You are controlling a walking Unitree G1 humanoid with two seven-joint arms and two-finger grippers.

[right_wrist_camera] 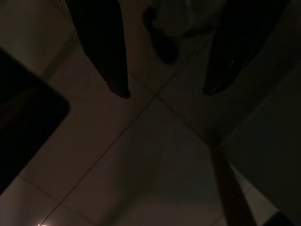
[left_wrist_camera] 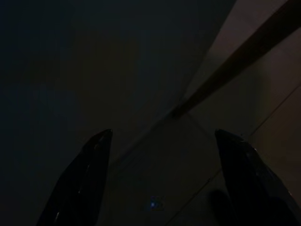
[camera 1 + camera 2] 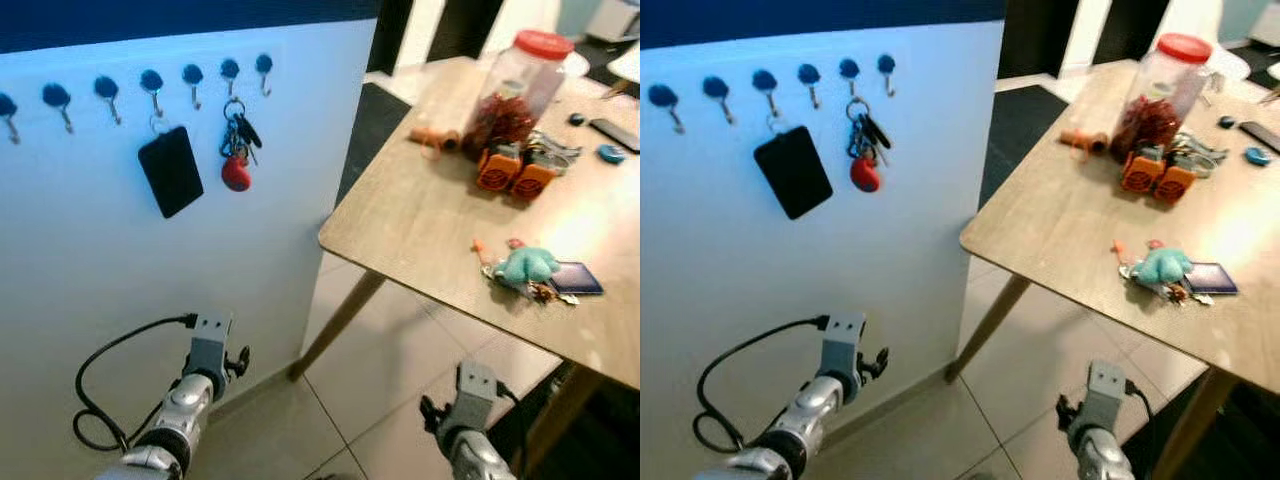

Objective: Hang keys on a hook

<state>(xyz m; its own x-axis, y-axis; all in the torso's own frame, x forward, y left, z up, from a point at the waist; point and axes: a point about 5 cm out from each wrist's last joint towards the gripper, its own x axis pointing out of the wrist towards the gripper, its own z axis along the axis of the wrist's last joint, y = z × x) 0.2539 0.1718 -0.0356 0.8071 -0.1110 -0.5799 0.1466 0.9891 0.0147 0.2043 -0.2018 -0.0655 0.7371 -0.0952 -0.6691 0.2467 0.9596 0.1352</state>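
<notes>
A white wall panel (image 3: 120, 260) carries a row of blue-capped hooks (image 3: 150, 85) near its top. One hook holds a black card-shaped tag (image 3: 171, 170); two hooks along, a bunch of keys with a red fob (image 3: 236, 150) hangs already. Beside the panel stands a wooden desk (image 3: 420, 220), one slanted leg (image 3: 338, 325) reaching down to the tiled floor (image 3: 370, 400).

On the desk, close to its near edge, lies a second set of keys with a teal plush charm (image 3: 525, 270), touching a dark blue card (image 3: 575, 278). Farther back stand a clear jar with a red lid (image 3: 518, 85) (filled with something red), two orange blocks (image 3: 513, 172) just in front of it, an orange cylinder (image 3: 435, 139) to the side, and a jumble of metal bits (image 3: 552, 150). Small dark items (image 3: 610, 135) sit by the far edge.

Both arms hang low over the floor, well apart from desk and hooks. The left gripper (image 2: 160, 179) points at the dim floor near the desk leg, its fingers (image 2: 87, 183) spread wide with nothing between them. The right gripper (image 1: 167, 92) also faces floor tiles, fingers (image 1: 110, 56) parted and empty. A black cable (image 3: 110, 385) loops off the left arm.
</notes>
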